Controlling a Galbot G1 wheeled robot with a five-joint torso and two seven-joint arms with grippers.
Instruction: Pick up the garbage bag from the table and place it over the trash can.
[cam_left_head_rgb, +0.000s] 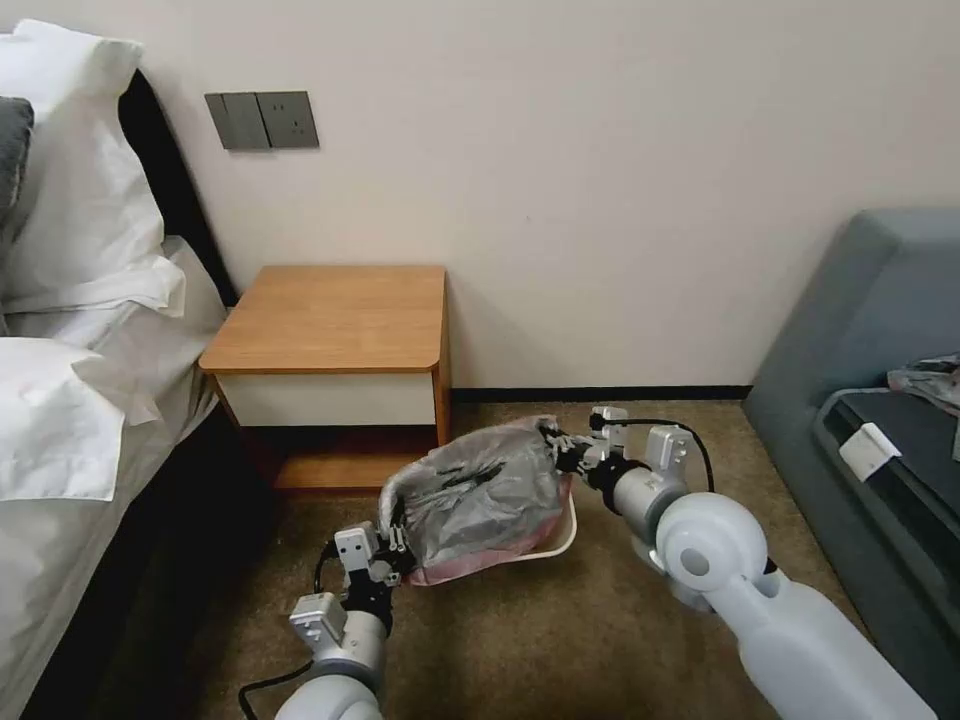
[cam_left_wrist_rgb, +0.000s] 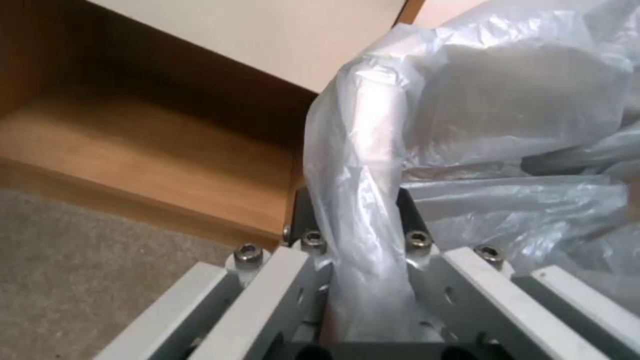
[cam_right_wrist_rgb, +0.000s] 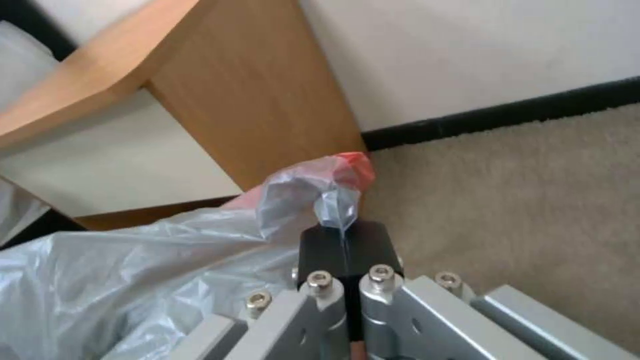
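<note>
The grey translucent garbage bag (cam_left_head_rgb: 480, 495) is stretched between my two grippers, draped over the cream-white trash can (cam_left_head_rgb: 566, 528) on the carpet in front of the table (cam_left_head_rgb: 330, 318). My left gripper (cam_left_head_rgb: 392, 555) is shut on the bag's near-left edge, a thick fold of film (cam_left_wrist_rgb: 363, 200) pinched between its fingers. My right gripper (cam_left_head_rgb: 556, 447) is shut on the far-right edge, its black pads (cam_right_wrist_rgb: 363, 247) closed on film with a pinkish-red tip (cam_right_wrist_rgb: 352, 167). Only a curved piece of the can's rim shows below the bag. The tabletop is bare.
A bed with white pillows (cam_left_head_rgb: 70, 330) lies to the left, close to the table. A grey sofa (cam_left_head_rgb: 880, 400) stands at the right. The wall with a black skirting (cam_left_head_rgb: 600, 392) runs behind. Brown carpet (cam_left_head_rgb: 560, 640) lies open in front of the can.
</note>
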